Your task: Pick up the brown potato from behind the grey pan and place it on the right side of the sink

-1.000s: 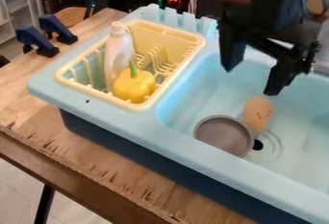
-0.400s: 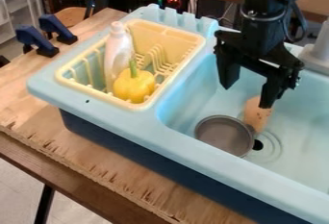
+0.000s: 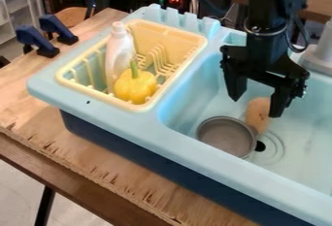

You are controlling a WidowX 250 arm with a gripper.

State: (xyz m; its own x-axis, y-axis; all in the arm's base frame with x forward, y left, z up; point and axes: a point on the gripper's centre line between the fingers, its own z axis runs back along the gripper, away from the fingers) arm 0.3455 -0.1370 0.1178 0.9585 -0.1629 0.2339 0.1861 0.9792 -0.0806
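Jaws hang well apart, holding nothing, on the black gripper [image 3: 256, 107] over the blue sink [image 3: 303, 147]. Nearest is the brown potato [image 3: 257, 116], at two o'clock of the gray pan [image 3: 224, 137], beside its rim. From the gripper, the basket [image 3: 174, 75] with the yellow pepper [image 3: 135, 88] lies toward ten o'clock. Any lowering calls for slow, centred movement, clear of the pan.
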